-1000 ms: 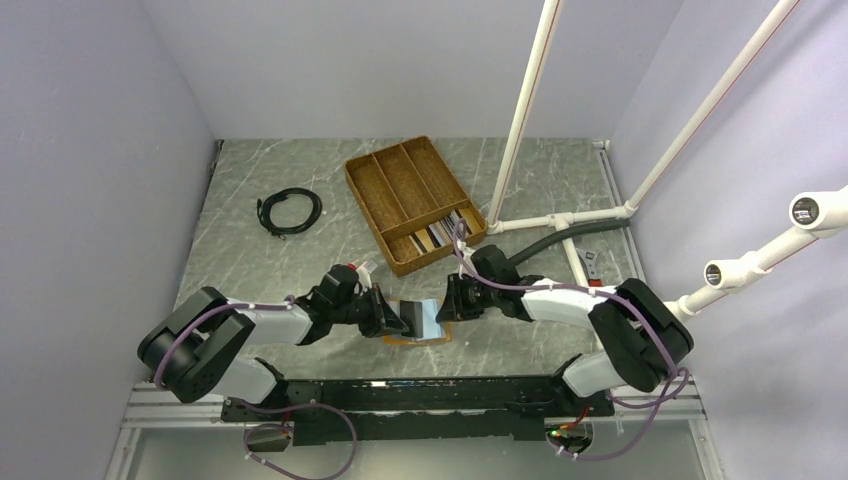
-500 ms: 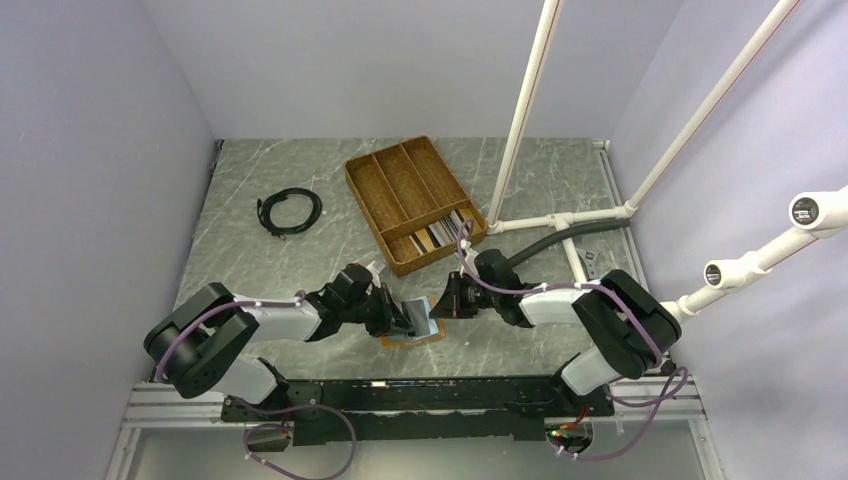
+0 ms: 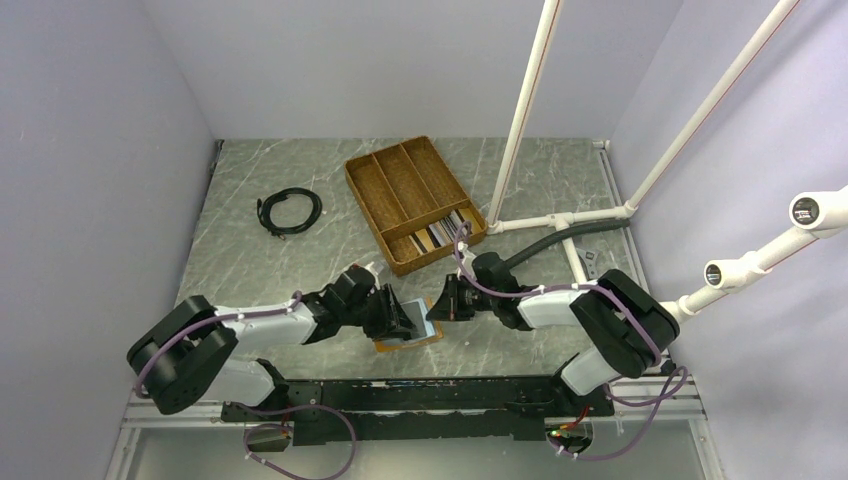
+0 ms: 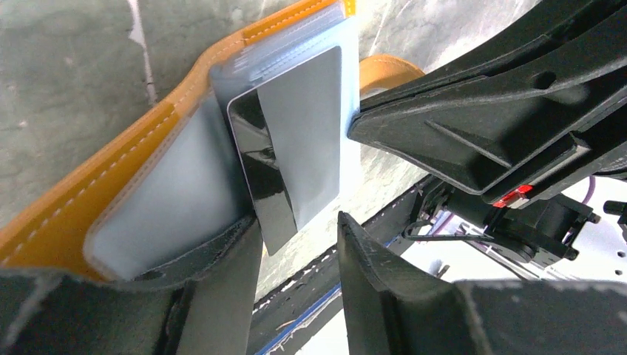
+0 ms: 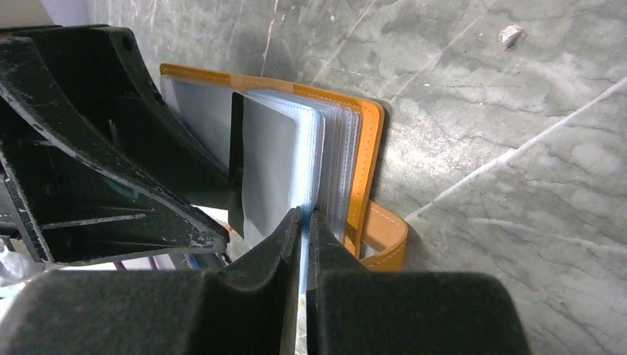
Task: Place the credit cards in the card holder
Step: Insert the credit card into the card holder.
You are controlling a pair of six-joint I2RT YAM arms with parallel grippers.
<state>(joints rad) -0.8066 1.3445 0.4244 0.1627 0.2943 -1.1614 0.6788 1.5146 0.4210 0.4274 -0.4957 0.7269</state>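
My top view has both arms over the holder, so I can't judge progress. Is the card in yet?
Observer: Not fully. The card is mostly inside a clear sleeve, one end still out.
Operator: Is the left arm gripping it?
Observer: No. The left gripper has its jaws apart around that end.
Operator: And the right?
Observer: The right gripper is shut on the edge of one clear sleeve, lifting it off the stack.

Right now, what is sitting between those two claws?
The open card holder, with a black card mostly inside one of its clear sleeves. Both wrist views show this plainly.
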